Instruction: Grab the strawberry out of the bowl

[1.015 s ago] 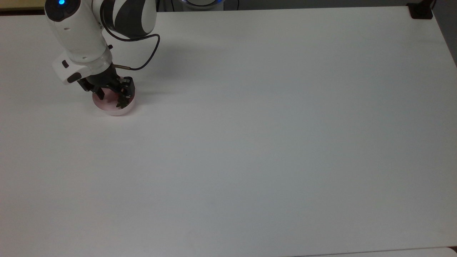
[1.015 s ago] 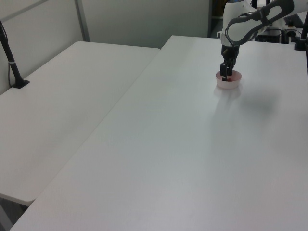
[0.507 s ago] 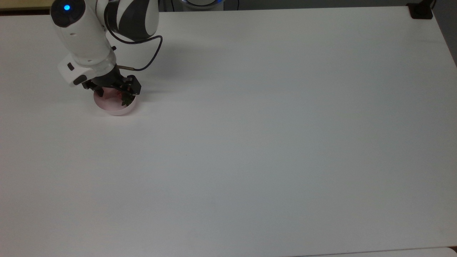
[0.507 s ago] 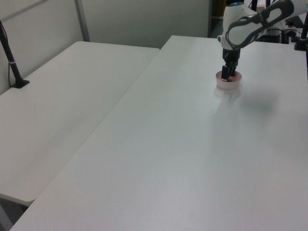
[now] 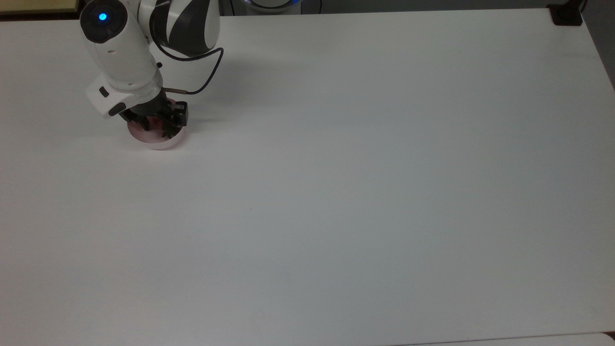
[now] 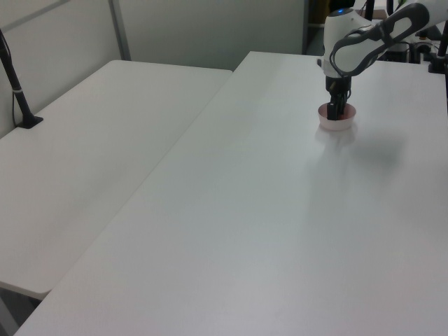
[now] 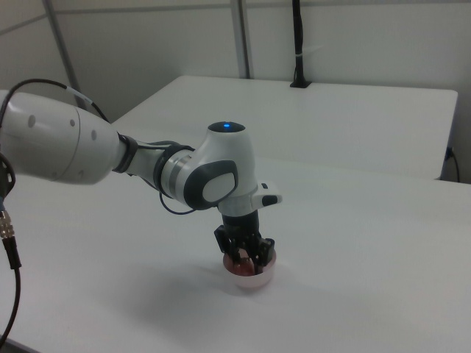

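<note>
The strawberry [image 5: 156,123] lay inside the bowl [image 5: 154,138], a red speck between the dark fingers, and the bowl sat near the table's [image 5: 365,192] far-left corner in the top view. My gripper [image 5: 156,126] had its tips down within the rim; I could not tell whether they were spread or already pinching the fruit. To do this step well, I judged I should centre the fingers on the berry, close gently so it did not squirt sideways, then lift straight up without dragging the light bowl. The wrist hid the bowl's far rim, and the berry's cap was too small to make out.
</note>
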